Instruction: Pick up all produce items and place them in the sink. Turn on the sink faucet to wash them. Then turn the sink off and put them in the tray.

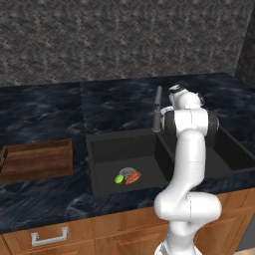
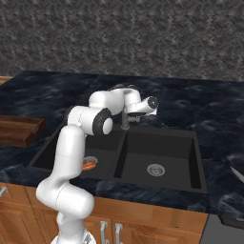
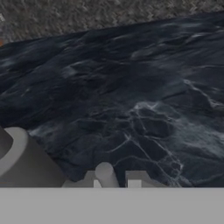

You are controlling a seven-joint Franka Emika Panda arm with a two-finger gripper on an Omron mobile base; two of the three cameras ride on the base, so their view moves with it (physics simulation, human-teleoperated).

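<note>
**Gripper partly open at the faucet; produce lying in the left basin**

Nearest: wooden cabinet fronts (image 1: 124,224) under the counter edge, a silver drawer handle (image 1: 49,236) at the left in the left base view.

Counter (image 1: 45,114): dark blue-black marbled stone, running back to a grey speckled wall (image 1: 119,35).

Tray (image 1: 37,159): brown wood, low sides, sits on the counter left of the sink, apart from it. Nothing seen in it.

Sink (image 2: 157,183): matte black, two basins. Carrot (image 1: 133,178) and lime (image 1: 119,179) lie on the floor of the left basin, side by side and about touching, right by the drain (image 1: 127,171). In the right base view the carrot shows as an orange bit beside the arm. Right basin has a round silver drain (image 2: 155,169) and is otherwise bare.

Faucet (image 1: 157,112): grey stem standing behind the divider between the basins. No water seen running.

Gripper (image 3: 116,177): the hand is held sideways above the back rim of the sink, at the faucet. In the hand view the finger tips stand apart, with a small grey rounded part, seemingly of the faucet, right at them; a thicker grey cylinder lies to the lower left. Whether the fingers pinch that part or only touch it, cannot tell.
</note>
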